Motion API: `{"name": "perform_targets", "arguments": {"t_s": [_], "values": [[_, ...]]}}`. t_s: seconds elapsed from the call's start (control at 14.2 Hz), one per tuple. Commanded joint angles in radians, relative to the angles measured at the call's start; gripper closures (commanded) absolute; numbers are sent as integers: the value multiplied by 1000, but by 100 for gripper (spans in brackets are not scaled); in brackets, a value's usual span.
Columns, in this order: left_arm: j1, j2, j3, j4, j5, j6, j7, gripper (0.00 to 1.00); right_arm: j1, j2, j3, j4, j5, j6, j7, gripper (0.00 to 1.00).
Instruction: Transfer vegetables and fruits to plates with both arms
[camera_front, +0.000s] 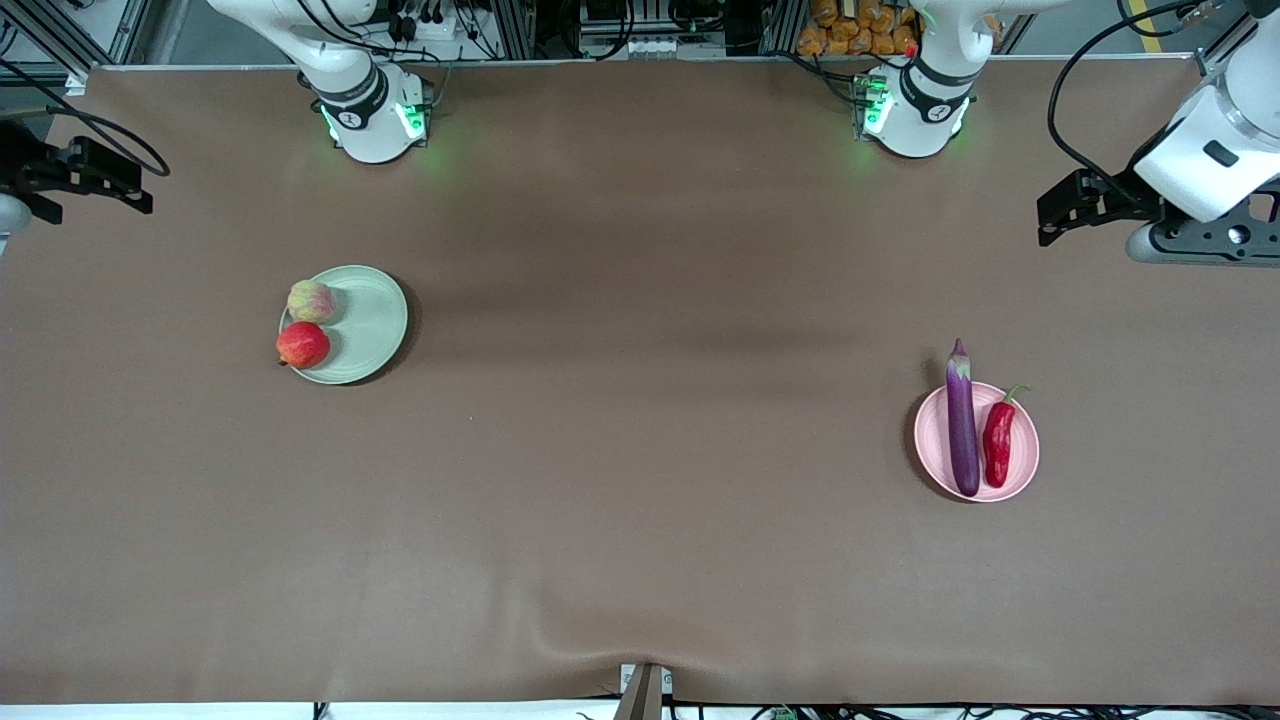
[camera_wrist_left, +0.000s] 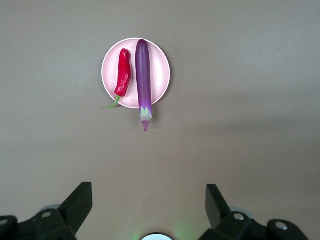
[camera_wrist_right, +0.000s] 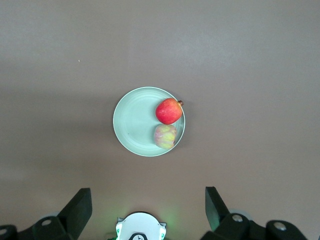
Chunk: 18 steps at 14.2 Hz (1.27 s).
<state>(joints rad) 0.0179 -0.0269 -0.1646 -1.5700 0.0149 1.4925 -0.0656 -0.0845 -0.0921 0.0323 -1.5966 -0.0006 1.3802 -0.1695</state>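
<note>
The table (camera_front: 640, 500) wears a matt brown cloth, smooth but for a rumple at the edge nearest the front camera. The 2 plates, green plate (camera_front: 375, 320) and pink plate (camera_front: 930, 450), look matt and smooth, like plastic or glazed ware. The eggplant (camera_front: 962, 430) has a glossy purple skin with a dull pale stem end. The chili (camera_front: 998, 445) is shiny red. The red fruit (camera_front: 303, 345) has a soft sheen; the yellowish fruit (camera_front: 311, 301) looks duller. Both arms have glossy white shells, and the left gripper (camera_wrist_left: 149, 210) and right gripper (camera_wrist_right: 148, 210) have matt black fingers.
</note>
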Motion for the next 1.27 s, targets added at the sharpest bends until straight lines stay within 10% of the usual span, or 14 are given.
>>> {"name": "perform_targets", "arguments": {"t_s": [0.0, 1.2], "values": [[7, -15, -1, -5, -3, 8, 4, 0, -3, -28, 0, -32, -4, 20, -16, 0], [-55, -8, 117, 31, -13, -31, 10, 0, 23, 22, -11, 61, -6, 19, -16, 0]]}}
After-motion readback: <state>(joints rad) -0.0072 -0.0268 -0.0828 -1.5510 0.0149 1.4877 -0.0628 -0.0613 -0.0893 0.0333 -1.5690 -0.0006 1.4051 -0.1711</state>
